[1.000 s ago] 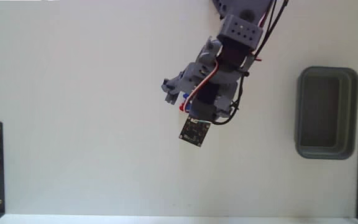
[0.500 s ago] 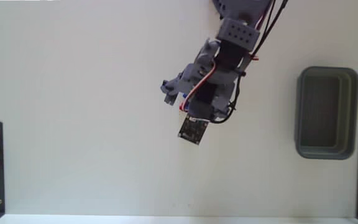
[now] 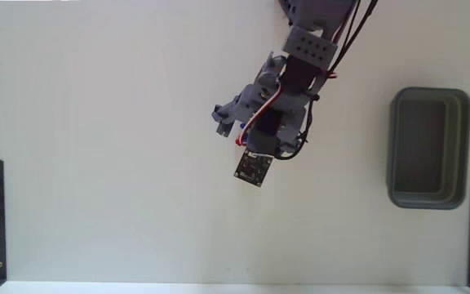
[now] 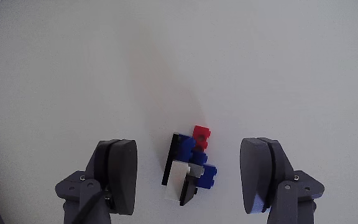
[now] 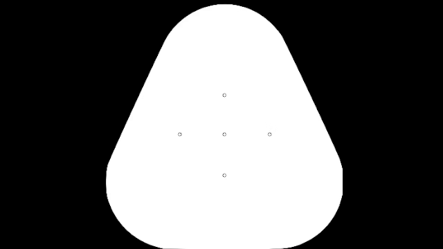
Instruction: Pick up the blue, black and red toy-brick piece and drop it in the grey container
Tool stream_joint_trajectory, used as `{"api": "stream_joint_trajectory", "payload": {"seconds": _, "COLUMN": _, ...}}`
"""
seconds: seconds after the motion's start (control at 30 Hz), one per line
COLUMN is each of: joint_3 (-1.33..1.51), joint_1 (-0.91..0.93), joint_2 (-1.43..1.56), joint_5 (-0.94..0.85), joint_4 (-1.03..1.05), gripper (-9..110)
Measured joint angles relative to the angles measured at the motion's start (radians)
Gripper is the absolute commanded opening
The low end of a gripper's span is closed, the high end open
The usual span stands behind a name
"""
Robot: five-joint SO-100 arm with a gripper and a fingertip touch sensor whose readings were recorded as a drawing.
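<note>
While the two-finger pincer (image 4: 191,180) hung wide open and empty over the white surface (image 4: 73,62), the small blue, black and red toy-brick piece (image 4: 190,167) lay between its fingers. Closing came next, then carrying to the dark grey plastic container (image 3: 427,147). Since earlier, the arm had barely shifted.

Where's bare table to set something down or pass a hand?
In the fixed view the table is bare across the whole left half, and along the bottom below the arm. A free strip lies between the arm and the container. Crowded: top centre, where the open gripper straddles the brick piece.
</note>
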Motion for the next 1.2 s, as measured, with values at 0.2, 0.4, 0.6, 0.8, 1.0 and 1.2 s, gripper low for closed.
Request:
{"api": "stream_joint_trajectory", "payload": {"seconds": 0.2, "joint_3": 0.048, "joint_1": 0.000, "joint_2": 0.000, "joint_5": 0.002, "joint_4": -0.054, "gripper": 110}}
{"api": "stream_joint_trajectory", "payload": {"seconds": 0.4, "joint_3": 0.087, "joint_1": 0.000, "joint_2": 0.002, "joint_5": 0.000, "joint_4": -0.106, "gripper": 110}}
{"api": "stream_joint_trajectory", "payload": {"seconds": 0.6, "joint_3": 0.123, "joint_1": 0.000, "joint_2": -0.002, "joint_5": 0.000, "joint_4": -0.153, "gripper": 110}}
{"api": "stream_joint_trajectory", "payload": {"seconds": 0.8, "joint_3": 0.155, "joint_1": 0.000, "joint_2": -0.006, "joint_5": 0.000, "joint_4": -0.192, "gripper": 110}}
{"api": "stream_joint_trajectory", "payload": {"seconds": 1.0, "joint_3": 0.173, "joint_1": 0.000, "joint_2": -0.021, "joint_5": 0.002, "joint_4": -0.209, "gripper": 110}}
{"api": "stream_joint_trajectory", "payload": {"seconds": 1.2, "joint_3": 0.173, "joint_1": 0.000, "joint_2": -0.021, "joint_5": 0.000, "joint_4": -0.215, "gripper": 110}}
